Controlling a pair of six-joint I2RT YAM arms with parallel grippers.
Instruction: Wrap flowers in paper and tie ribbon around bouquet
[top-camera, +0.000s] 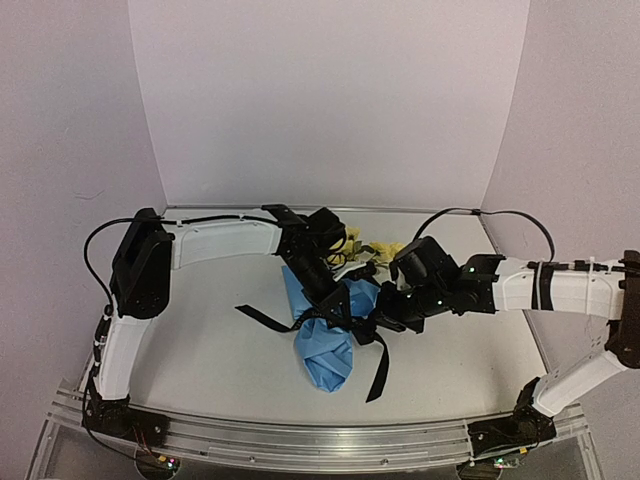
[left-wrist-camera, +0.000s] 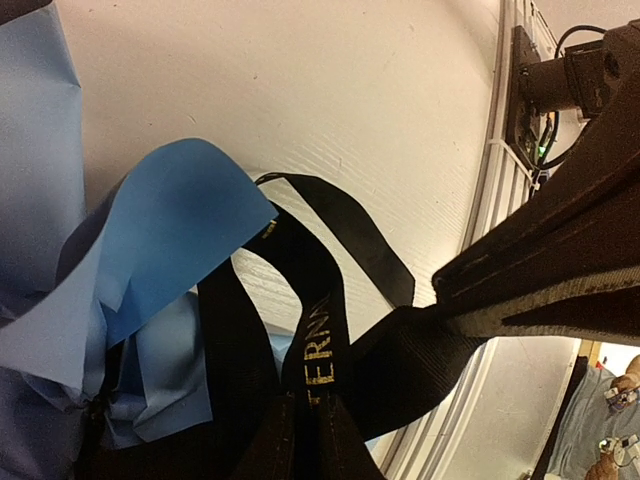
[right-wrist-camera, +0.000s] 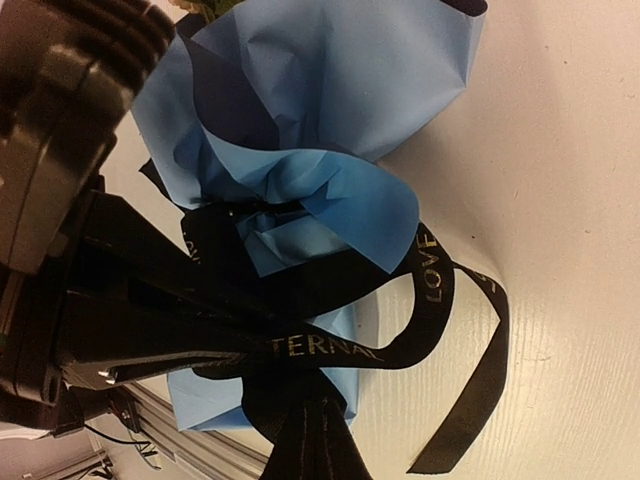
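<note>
Bouquet (top-camera: 325, 355) lies on the white bench (top-camera: 200, 350) near its middle, between the two arms. Its narrow wrapped end points toward the near edge and its yellow flowers (top-camera: 383, 250) toward the back wall. Light blue paper (right-wrist-camera: 330, 90) is gathered around the stems, creased and crumpled, with its dark navy face showing inside the folds.

A black ribbon (top-camera: 380, 372) crosses the paper about halfway along the cone. In the top view one tail trails off to the left across the bench, and the other hangs down to the right of the wrapped end. The right wrist view shows a loop of it with pale lettering curving out beside the paper, and a loose end lying flat on the bench.

The left fingers (top-camera: 335, 305) reach in from the back left, over the bouquet, and are closed on the ribbon; the lettered strip runs straight into them in the left wrist view. The right fingers (top-camera: 372, 322) come in from the right and are pressed together on a bunched stretch of the same ribbon. Both sets of fingers sit just beside each other at the waist of the cone. Whether the ribbon is knotted there I cannot tell
</note>
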